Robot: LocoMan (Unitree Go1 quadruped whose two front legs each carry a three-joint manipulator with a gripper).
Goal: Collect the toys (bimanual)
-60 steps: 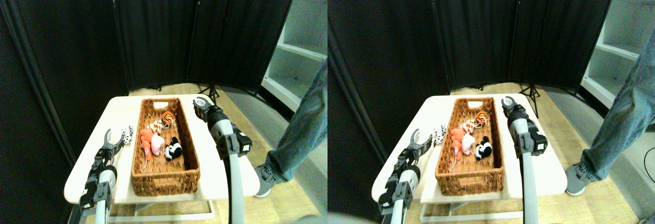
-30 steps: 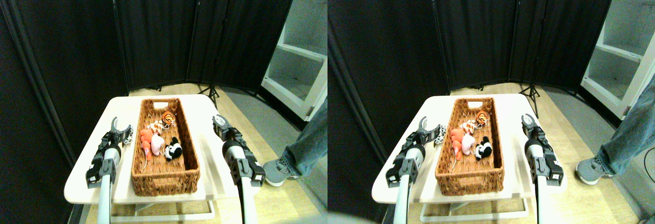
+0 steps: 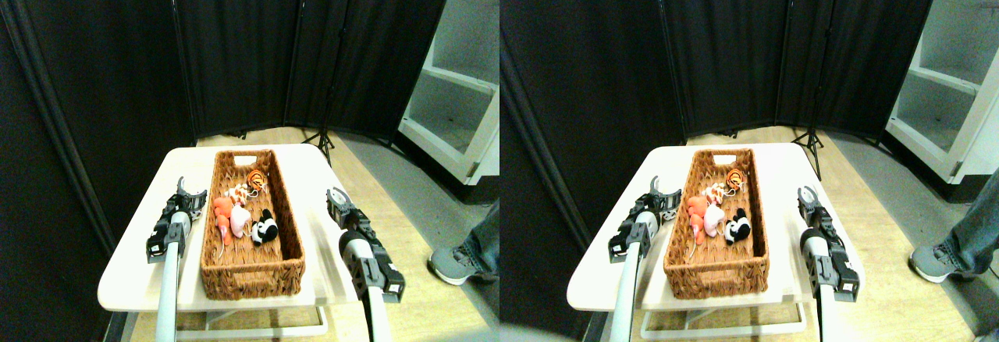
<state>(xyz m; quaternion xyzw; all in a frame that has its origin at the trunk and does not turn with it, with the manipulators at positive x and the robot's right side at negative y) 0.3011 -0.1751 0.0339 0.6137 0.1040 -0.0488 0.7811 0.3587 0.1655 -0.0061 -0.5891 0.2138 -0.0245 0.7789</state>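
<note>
Several plush toys lie in the long wicker basket (image 3: 251,279): an orange striped tiger (image 3: 255,178) near the far end, a red-orange one (image 3: 222,209), a pink one (image 3: 239,219) and a black-and-white panda (image 3: 264,227) in the middle. My left gripper (image 3: 190,194) stands open on the table just left of the basket's rim, over the spot where the spotted cow lay; the cow is almost wholly hidden under it. My right gripper (image 3: 337,199) hovers at the table's right edge, right of the basket, holding nothing I can see.
The basket sits lengthwise on a small white table (image 3: 136,268). A black curtain hangs behind, a white shelf unit (image 3: 460,84) at the right. A person's shoe (image 3: 455,265) and leg show on the floor at the right.
My left gripper moved forward and right until it covers the cow. The right arm dropped from beside the basket's far end to the table's right edge. The person stepped away to the right.
</note>
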